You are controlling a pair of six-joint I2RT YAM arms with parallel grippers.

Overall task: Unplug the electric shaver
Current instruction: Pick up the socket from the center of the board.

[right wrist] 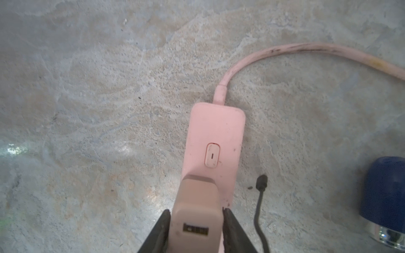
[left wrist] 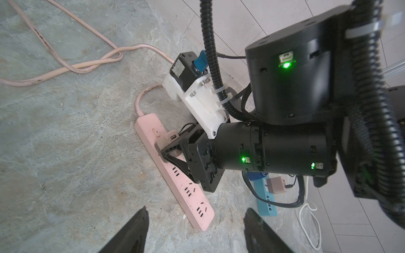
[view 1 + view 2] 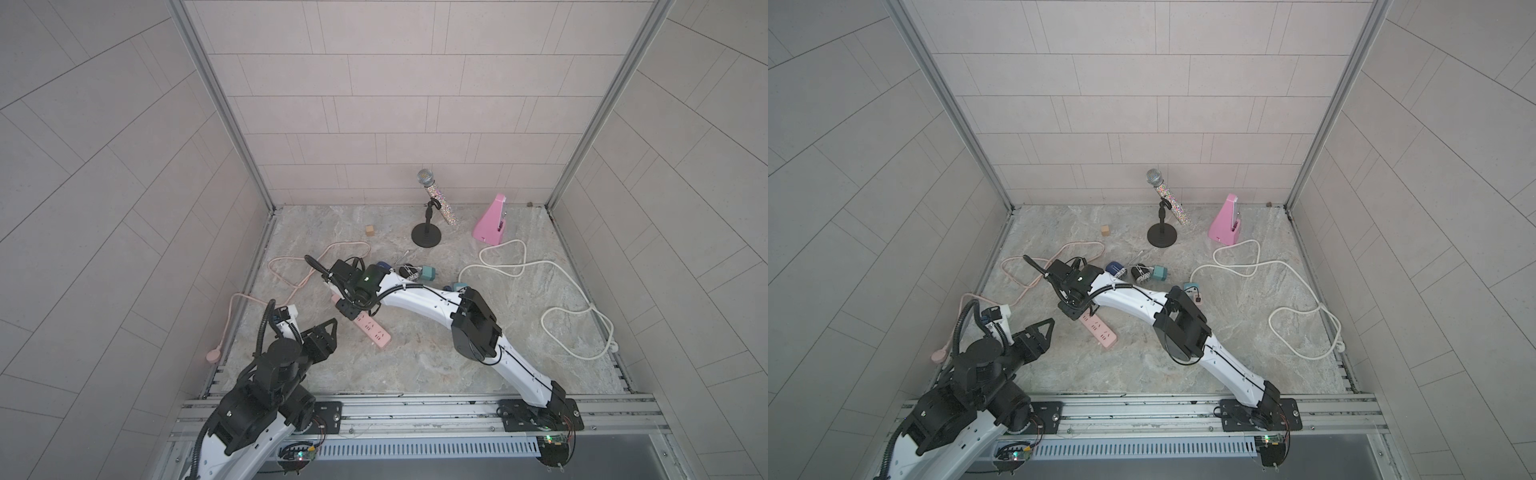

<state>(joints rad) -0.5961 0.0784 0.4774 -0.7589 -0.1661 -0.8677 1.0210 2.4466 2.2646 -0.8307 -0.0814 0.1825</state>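
1. My right end effector (image 1: 197,215) is clenched on a beige charger adapter (image 1: 197,197), with one finger pressed against each side.
2. The adapter stands plugged into a pink power strip (image 1: 215,131), just beside the strip's switch at its cord end.
3. The strip lies flat on the counter (image 3: 415,353), left of centre. Its pink cord (image 1: 306,47) curves away from it.
4. The electric shaver (image 3: 1115,269), blue-bodied with a chrome head, lies on the counter just beyond and to the right of the strip, not touching it.
5. A thin black cable (image 1: 262,184) lies between the strip and the shaver. Its connector end rests loose on the counter.
6. My left end effector (image 2: 196,211) is released, with its fingers wide apart. It hovers near the strip's near end.
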